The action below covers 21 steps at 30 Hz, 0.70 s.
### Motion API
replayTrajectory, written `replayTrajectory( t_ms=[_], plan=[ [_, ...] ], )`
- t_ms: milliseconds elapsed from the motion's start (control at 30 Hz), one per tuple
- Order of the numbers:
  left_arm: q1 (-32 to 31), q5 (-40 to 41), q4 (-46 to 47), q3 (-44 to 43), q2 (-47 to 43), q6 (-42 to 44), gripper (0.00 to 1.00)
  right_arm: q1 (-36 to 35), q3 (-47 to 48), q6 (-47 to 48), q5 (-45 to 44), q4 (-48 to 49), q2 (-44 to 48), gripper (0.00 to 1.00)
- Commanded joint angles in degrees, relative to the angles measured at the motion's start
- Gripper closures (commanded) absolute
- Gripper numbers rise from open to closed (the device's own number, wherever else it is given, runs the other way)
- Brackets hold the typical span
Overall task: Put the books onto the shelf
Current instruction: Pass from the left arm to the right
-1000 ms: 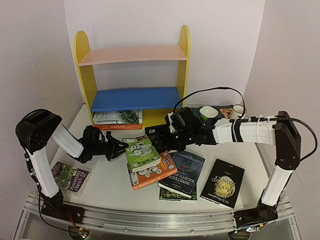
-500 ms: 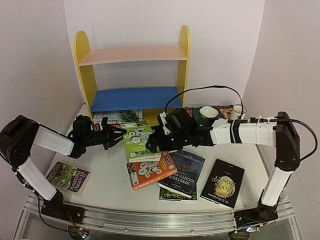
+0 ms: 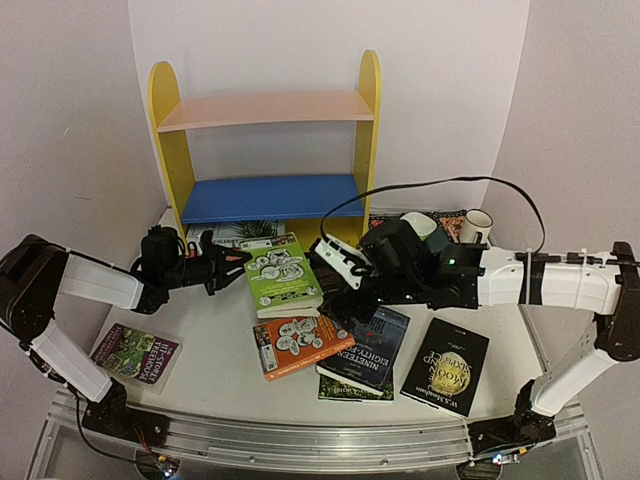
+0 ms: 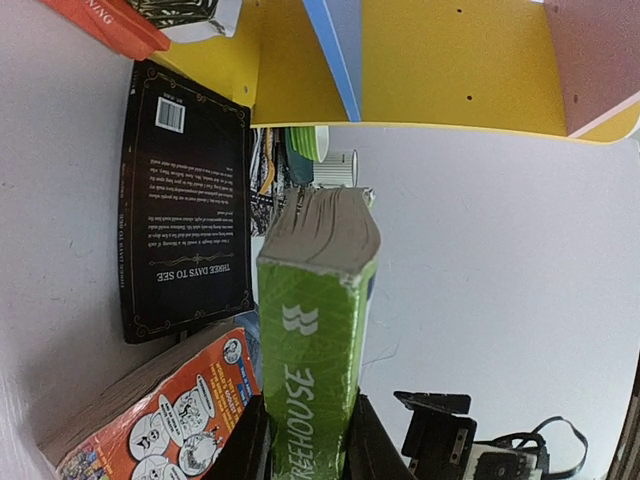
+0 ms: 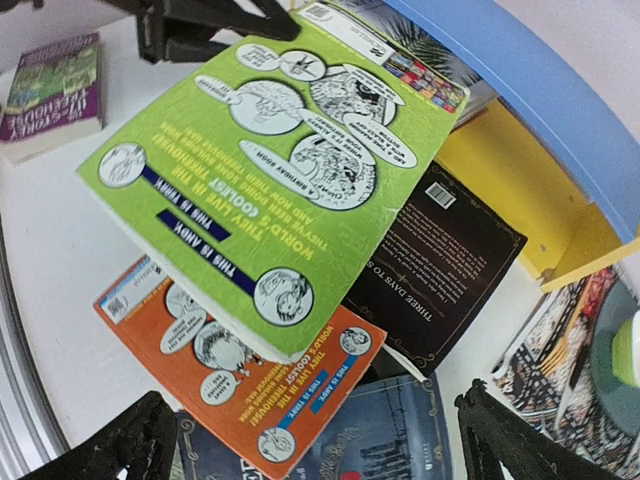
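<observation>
My left gripper (image 3: 228, 266) is shut on the spine of the green book (image 3: 282, 274) and holds it above the table in front of the shelf (image 3: 265, 197). In the left wrist view its fingers (image 4: 248, 440) clamp the green spine (image 4: 315, 330). My right gripper (image 3: 338, 268) stands open just right of that book, holding nothing; its view looks down on the green cover (image 5: 270, 170). Below lie an orange book (image 3: 300, 345), a dark blue one (image 3: 372, 345) and a black one (image 5: 440, 265). A palm-leaf book (image 3: 240, 232) lies on the shelf's base.
A black moon-cover book (image 3: 446, 366) lies at the front right and a purple book (image 3: 135, 352) at the front left. A green bowl (image 3: 418, 222) and a white mug (image 3: 477, 222) stand on a patterned mat (image 3: 452, 228) right of the shelf.
The left gripper has lifted the green book off the orange one and carried it toward the shelf. The right gripper has opened wide and drawn back to the right.
</observation>
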<state>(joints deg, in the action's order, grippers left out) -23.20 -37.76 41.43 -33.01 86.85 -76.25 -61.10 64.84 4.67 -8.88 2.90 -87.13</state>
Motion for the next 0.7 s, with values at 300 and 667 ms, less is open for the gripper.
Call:
replayTrajectory(
  t_ms=[300,667],
  plan=[
    [-2.5,2.0,-3.4,-5.1,-3.6,0.9,1.0,-8.0,-5.3,40.7,-4.6,17.0,-2.3,0.02],
    [-2.9,4.0,-4.0,-2.9,-6.8,0.5,0.99,-12.8,2.8,47.6,-18.4,27.9,-18.0,0.02]
  ],
)
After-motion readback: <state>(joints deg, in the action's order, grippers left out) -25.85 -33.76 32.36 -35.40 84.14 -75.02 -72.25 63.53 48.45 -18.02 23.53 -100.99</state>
